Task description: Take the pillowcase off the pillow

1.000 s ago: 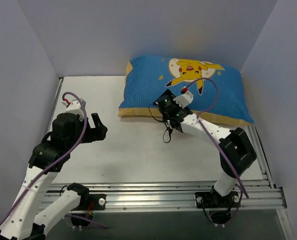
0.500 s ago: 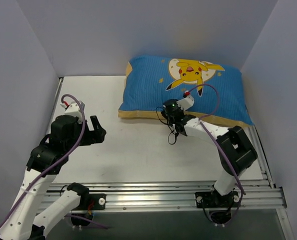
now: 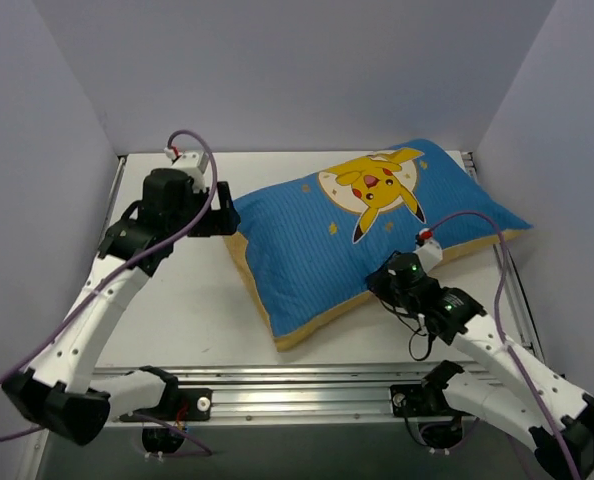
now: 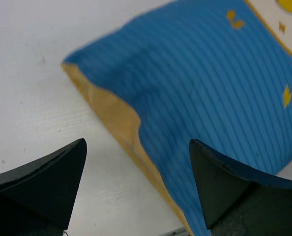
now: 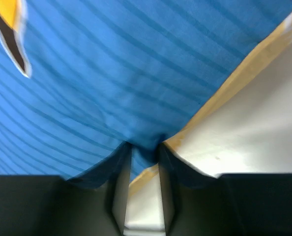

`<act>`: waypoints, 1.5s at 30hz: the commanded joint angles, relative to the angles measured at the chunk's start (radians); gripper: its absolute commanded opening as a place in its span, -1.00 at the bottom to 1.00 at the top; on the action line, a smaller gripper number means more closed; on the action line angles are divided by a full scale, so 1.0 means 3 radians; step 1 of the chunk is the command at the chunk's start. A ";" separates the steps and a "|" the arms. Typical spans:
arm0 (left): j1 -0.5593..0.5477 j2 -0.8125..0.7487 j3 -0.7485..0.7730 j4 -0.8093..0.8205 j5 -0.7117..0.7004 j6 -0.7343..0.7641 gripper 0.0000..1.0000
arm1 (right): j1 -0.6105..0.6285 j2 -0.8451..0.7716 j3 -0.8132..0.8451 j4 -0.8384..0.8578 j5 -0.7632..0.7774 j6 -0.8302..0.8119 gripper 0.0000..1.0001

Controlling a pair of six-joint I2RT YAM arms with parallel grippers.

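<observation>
On the left, our left gripper hovers just off the far-left corner of the pillowcase, jaws spread wide and holding nothing. We judge it is lined up there to take that yellow-trimmed corner. The pillowcase lies plump and diagonal across the middle of the surface, with the pillow hidden wholly inside it. At the near right, our right gripper is pinched narrow on a fold of blue fabric beside the yellow trim. That grip probably drags the cover round before the other arm takes its corner.
</observation>
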State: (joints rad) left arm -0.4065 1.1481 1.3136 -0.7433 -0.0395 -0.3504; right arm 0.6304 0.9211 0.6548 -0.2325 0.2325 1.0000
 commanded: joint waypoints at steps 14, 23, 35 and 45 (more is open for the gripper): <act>-0.0424 0.2068 0.1144 0.1255 0.1424 -0.0421 0.88 | -0.0137 -0.0346 0.0794 -0.1696 0.1603 0.0309 0.83; -0.0608 0.1252 -0.0719 0.1664 0.1635 -0.0769 0.92 | -0.1181 0.0876 0.0532 0.0890 -0.0849 -0.1006 0.78; -0.0435 0.0359 -0.1588 0.1787 0.0868 -0.0985 0.93 | -0.0516 0.3203 0.2616 0.1276 -0.1261 -0.1447 0.66; -0.0225 0.0577 -0.0646 0.1303 0.0802 -0.0683 0.93 | -0.0521 0.3748 0.4097 0.0474 -0.1200 -0.1922 0.68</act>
State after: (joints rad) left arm -0.4622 1.3823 1.0271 -0.3389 0.3229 -0.6331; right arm 0.4683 2.1338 1.8454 0.0177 -0.1211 0.4828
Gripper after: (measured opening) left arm 0.963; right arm 0.838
